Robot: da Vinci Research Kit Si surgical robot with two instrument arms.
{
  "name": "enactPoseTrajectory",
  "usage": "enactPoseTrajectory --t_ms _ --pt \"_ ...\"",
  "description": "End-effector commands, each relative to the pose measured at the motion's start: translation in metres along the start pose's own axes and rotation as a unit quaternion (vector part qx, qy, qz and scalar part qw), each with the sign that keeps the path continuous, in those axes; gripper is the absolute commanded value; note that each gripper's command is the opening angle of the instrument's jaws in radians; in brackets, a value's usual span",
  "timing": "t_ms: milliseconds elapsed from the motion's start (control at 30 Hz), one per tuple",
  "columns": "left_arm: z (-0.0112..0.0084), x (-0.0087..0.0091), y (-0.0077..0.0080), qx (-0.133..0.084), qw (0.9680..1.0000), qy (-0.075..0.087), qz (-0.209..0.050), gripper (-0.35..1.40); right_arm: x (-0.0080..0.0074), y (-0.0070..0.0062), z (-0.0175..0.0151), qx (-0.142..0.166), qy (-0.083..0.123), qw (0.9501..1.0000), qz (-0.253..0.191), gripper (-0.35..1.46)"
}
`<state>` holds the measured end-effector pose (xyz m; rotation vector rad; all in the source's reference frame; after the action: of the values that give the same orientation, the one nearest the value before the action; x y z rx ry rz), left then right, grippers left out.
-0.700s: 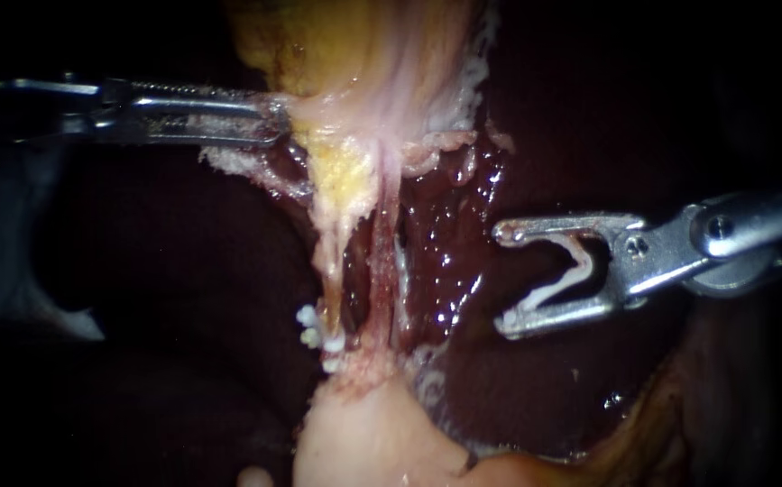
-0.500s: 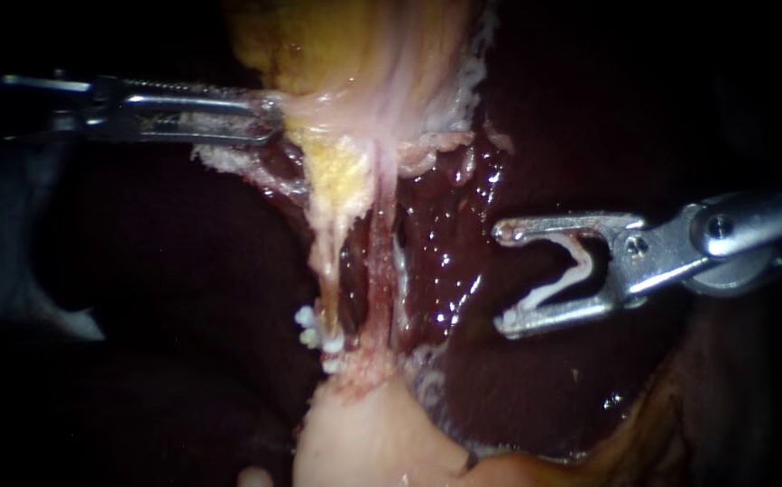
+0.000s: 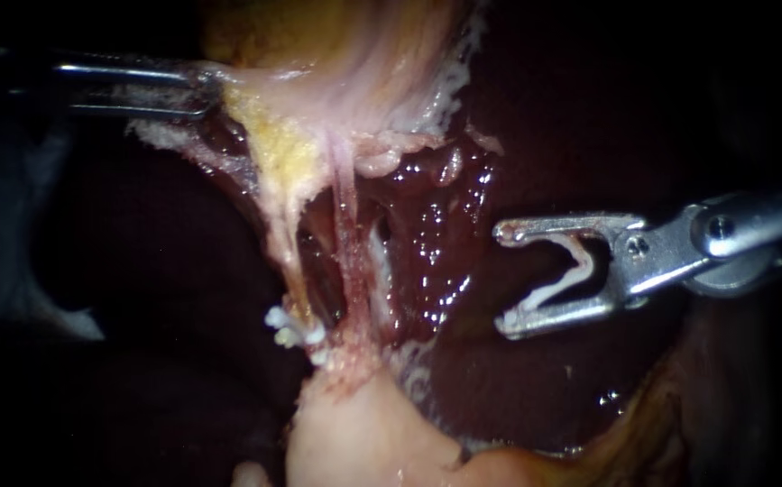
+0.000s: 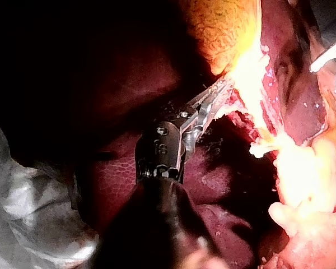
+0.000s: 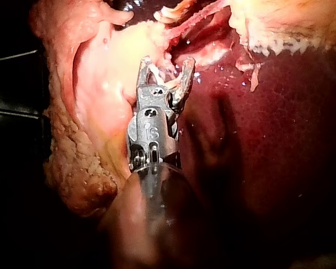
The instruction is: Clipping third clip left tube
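Left instrument (image 3: 210, 90), upper left: jaws clamped on the gallbladder (image 3: 336, 54) edge. Left tube (image 3: 289, 248) runs taut, centre-left, with white clips (image 3: 287, 329) (probably 2; blurred) at its lower end. Right instrument (image 3: 506, 278), right side: jaws spread wide, both seating an open clip (image 3: 564, 284). Right tube (image 3: 347, 234) and wet liver (image 3: 427, 252) lie between.

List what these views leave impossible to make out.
Endoscope view: how many white clips sit on the left tube; too small, partly covered.
Endoscope view: left instrument's shaft, lost in darkness.
Left wrist view: tissue in its jaws, washed out by glare.
Right wrist view: loaded clip in the right instrument, lost against pale surroundings.
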<state>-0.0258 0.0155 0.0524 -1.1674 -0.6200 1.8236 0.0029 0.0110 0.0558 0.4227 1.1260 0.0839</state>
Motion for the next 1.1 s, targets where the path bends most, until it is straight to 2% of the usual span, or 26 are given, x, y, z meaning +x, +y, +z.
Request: enactPoseTrajectory --t_ms 33,200,367,467,633,800,1100 --pt "0.0000 0.0000 0.0001 0.000 1.0000 0.001 0.000 -0.35 0.0001 -0.0001 0.0003 0.002 0.004 1.0000 0.005 0.49" --pt "0.0000 0.0000 0.0002 0.001 1.0000 0.001 0.000 -0.35 0.0014 -0.0005 0.0018 0.010 0.029 0.9992 0.026 0.49" --pt "0.0000 0.0000 0.0002 0.001 1.0000 0.001 0.000 -0.35 0.0027 -0.0005 0.0039 0.016 0.043 0.9978 0.048 0.49" --pt "0.0000 -0.0001 0.0002 0.001 1.0000 0.001 0.000 -0.35 0.0034 -0.0001 0.0055 0.019 0.054 0.9962 0.066 0.49" --pt "0.0000 -0.0002 0.0003 0.001 1.0000 0.001 0.000 -0.35 0.0041 0.0011 0.0087 0.020 0.059 0.9929 0.102 0.50" --pt "0.0000 -0.0002 0.0005 0.001 1.0000 0.001 0.000 -0.35 0.0034 0.0024 0.0114 0.022 0.061 0.9923 0.106 0.50" --pt "0.0001 -0.0003 0.0006 0.002 1.0000 0.001 0.000 -0.35 -0.0001 0.0038 0.0149 0.028 0.059 0.9915 0.113 0.50"
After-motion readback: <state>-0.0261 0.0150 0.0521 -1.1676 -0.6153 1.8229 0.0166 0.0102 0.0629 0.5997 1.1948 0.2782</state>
